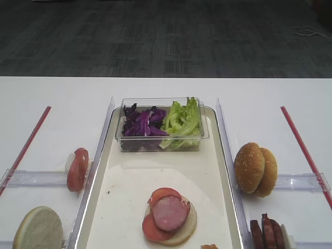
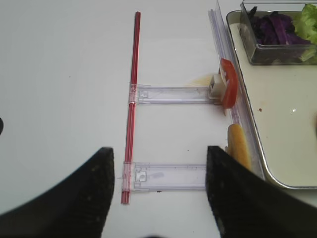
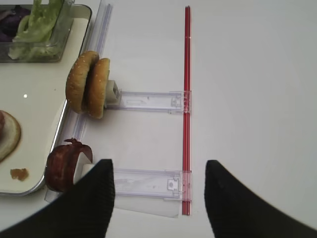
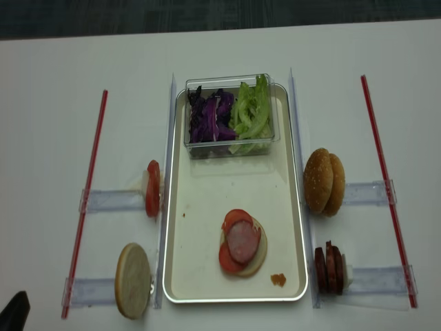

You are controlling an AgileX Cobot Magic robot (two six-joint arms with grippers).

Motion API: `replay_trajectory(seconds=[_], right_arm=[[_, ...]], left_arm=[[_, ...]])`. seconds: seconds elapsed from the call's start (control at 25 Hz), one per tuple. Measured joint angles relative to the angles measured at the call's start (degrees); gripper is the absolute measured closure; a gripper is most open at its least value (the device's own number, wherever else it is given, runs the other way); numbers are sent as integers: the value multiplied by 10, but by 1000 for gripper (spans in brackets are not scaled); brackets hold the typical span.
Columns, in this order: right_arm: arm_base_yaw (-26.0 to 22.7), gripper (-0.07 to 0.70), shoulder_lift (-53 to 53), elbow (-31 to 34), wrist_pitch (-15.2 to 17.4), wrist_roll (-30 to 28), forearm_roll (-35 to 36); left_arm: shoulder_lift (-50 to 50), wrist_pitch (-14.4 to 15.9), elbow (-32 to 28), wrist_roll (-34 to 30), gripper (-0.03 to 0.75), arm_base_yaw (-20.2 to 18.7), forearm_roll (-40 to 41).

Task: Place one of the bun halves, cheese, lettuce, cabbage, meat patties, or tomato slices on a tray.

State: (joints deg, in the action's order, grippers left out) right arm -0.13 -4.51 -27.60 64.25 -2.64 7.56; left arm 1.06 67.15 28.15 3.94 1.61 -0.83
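**Stack on tray, both grippers empty**

The tray (image 4: 180, 269) fills mid-frame. At its top a clear box (image 4: 231, 141) holds cabbage (image 4: 210, 117) and lettuce (image 4: 251, 110). Lower centre: bun half (image 4: 256, 261), tomato slices (image 4: 229, 258), patty (image 4: 242, 241). Right gripper (image 3: 158, 191) and left gripper (image 2: 158, 181) are part open, holding nothing.

One high camera looks forward and down across the worktop (image 1: 155, 88) toward the far floor; the other high view looks nearly straight down. Both share the tray (image 4: 207, 227). Each wrist camera sits behind its claw, well above the worktop: the right one views the tray's right rim, the left one its left rim.
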Motion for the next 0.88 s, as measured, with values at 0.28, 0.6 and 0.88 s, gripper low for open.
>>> replay_trajectory(seconds=[0.28,0.6,0.88], right_arm=[[0,215,54,0,0,-2,0],[0,215,54,0,0,-1,0],[0,215,54,0,0,-1,0]], left_arm=[[0,0,0,0,295,0,0],[0,0,0,0,295,0,0],[0,0,0,0,295,0,0]])
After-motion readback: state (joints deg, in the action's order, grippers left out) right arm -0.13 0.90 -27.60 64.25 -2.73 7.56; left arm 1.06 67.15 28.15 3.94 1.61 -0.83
